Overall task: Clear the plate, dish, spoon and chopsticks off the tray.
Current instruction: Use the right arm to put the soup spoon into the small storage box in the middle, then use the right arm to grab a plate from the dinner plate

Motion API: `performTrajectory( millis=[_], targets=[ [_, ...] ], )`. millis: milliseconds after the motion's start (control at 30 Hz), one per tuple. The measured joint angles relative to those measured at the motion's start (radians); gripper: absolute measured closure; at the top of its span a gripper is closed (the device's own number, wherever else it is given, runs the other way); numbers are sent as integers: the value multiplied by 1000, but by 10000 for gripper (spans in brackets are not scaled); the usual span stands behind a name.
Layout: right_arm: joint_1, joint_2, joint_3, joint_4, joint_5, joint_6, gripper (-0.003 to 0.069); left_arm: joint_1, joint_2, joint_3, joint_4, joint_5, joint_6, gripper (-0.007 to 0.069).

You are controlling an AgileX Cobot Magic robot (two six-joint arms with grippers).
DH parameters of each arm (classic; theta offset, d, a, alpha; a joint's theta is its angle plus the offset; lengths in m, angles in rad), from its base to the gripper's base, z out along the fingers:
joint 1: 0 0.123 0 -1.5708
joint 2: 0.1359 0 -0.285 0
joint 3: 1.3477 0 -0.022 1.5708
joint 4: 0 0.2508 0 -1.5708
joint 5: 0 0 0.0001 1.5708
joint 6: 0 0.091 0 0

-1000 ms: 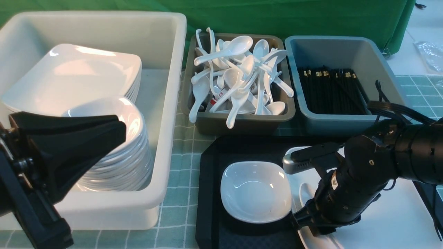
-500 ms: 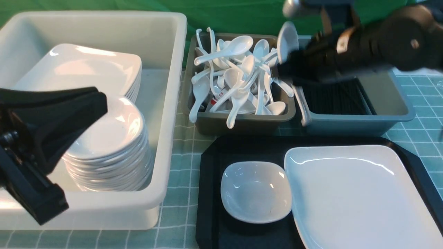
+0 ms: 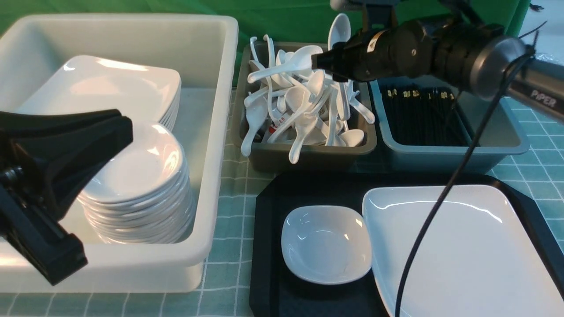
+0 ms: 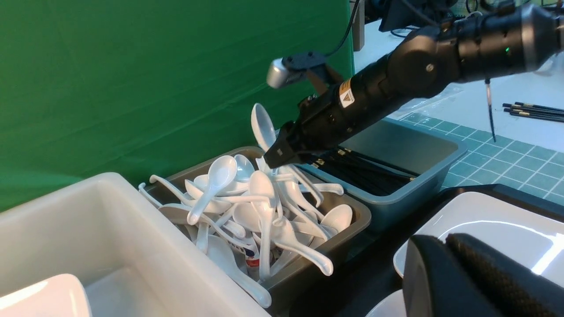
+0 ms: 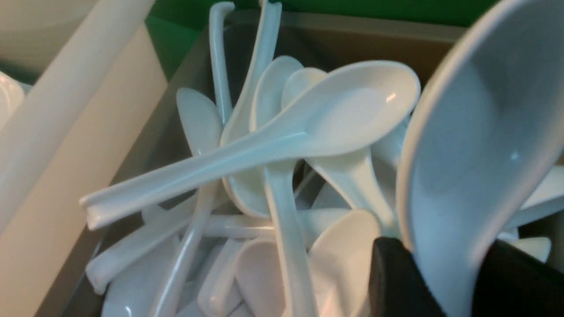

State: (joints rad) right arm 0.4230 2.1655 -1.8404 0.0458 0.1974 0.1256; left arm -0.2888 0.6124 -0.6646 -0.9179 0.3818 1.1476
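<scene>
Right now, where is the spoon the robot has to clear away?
The spoon is in the right hand, bowl up, above the grey bin of spoons at the back of the front view, left of the chopstick bin.

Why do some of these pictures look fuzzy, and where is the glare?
Front view: sharp, glare streaks on the plate and dish. Right wrist view: the gripped spoon is so close it blurs. Left wrist view: clear, green backdrop evenly lit.
</scene>
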Motion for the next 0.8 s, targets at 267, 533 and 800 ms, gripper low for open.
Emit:
performTrajectory(
  millis=[267,533,800],
  targets=[
    [3,9,-2,0,6,13,305,0,0,0,2,0,0,607],
    [7,-7,-4,-1,56,9,258,0,0,0,16,9,2,607],
    [8,-148,-7,-3,142,-117,256,0,0,0,23,11,-2,607]
  ],
)
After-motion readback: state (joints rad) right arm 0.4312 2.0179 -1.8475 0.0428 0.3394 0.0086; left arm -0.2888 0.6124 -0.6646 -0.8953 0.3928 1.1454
